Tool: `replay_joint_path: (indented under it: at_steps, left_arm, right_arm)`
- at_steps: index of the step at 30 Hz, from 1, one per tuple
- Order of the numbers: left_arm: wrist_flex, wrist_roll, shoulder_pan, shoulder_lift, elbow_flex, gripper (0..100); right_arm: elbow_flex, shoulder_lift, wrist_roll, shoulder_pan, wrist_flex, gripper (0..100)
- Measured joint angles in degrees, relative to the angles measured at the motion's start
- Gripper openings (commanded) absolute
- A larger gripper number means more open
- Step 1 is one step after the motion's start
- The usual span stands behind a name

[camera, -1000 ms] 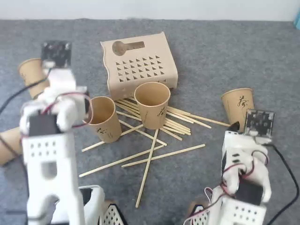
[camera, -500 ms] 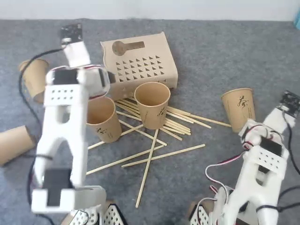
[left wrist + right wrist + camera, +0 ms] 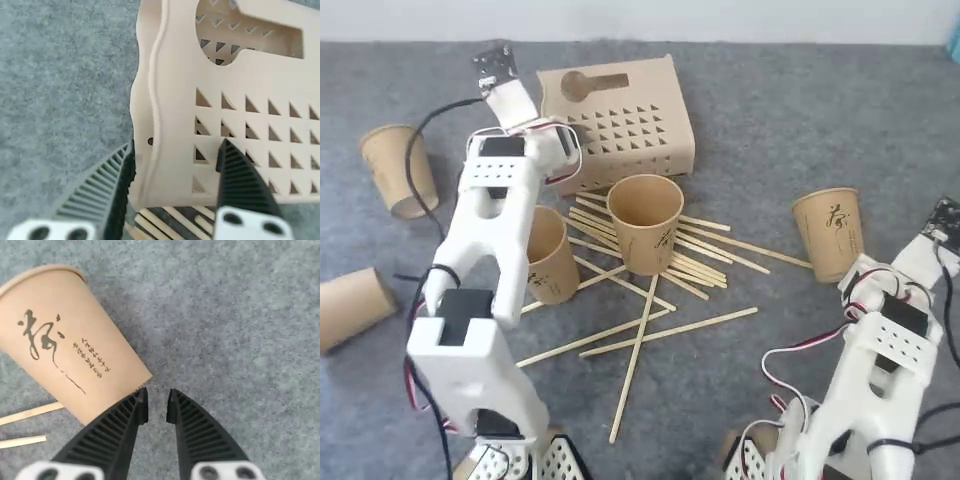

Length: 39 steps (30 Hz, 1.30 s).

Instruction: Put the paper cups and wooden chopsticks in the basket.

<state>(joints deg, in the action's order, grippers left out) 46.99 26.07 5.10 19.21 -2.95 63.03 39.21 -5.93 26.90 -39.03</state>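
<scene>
High view, near edge first. Your right arm (image 3: 880, 350) stands at the near right of the grey carpet (image 3: 770, 120). Its gripper (image 3: 156, 405) has its fingers almost together with only a thin gap and nothing between them, and one tip is just beside the right cup (image 3: 830, 232).

Mid table: loose chopsticks (image 3: 640, 310) are fanned out and crossing each other. The centre cup (image 3: 644, 222) stands upright among them. A second upright cup (image 3: 552, 262) stands beside it, partly behind your left arm (image 3: 485, 260). Well off to the left, one cup lies on its side (image 3: 355, 308). Farther back there is another cup (image 3: 392, 168), mouth toward the far side (lying or tilted, hard to tell which).

Far side: the basket (image 3: 625, 125) lies tipped over, perforated wall up, and nothing shows inside it. A bundle of chopstick ends lies just at its near edge. Your left gripper (image 3: 177, 149) is at the basket's left corner, fingers apart and straddling the wall. One finger is on the carpet side and the other lies over the triangle holes. You cannot tell whether the pads touch the plastic.
</scene>
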Motion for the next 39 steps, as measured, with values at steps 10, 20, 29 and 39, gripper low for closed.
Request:
replay_joint_path:
  at_steps: [10,20,29,39]
  left_arm:
    - [-1.32,0.35,-2.81,-0.79,1.23,1]
    - [-2.46,0.00,-4.04,-0.97,3.16,1]
    - [1.58,0.35,-4.22,-4.75,5.10,2]
    - [6.59,10.55,1.58,-6.59,5.10,30]
  right_arm:
    - [0.00,0.00,0.00,0.88,0.00,7.3]
    - [0.00,0.00,0.00,0.97,0.00,7.3]
    - [0.00,0.00,0.00,0.97,0.00,7.2]
    - [0.00,0.00,0.00,0.97,0.00,7.2]
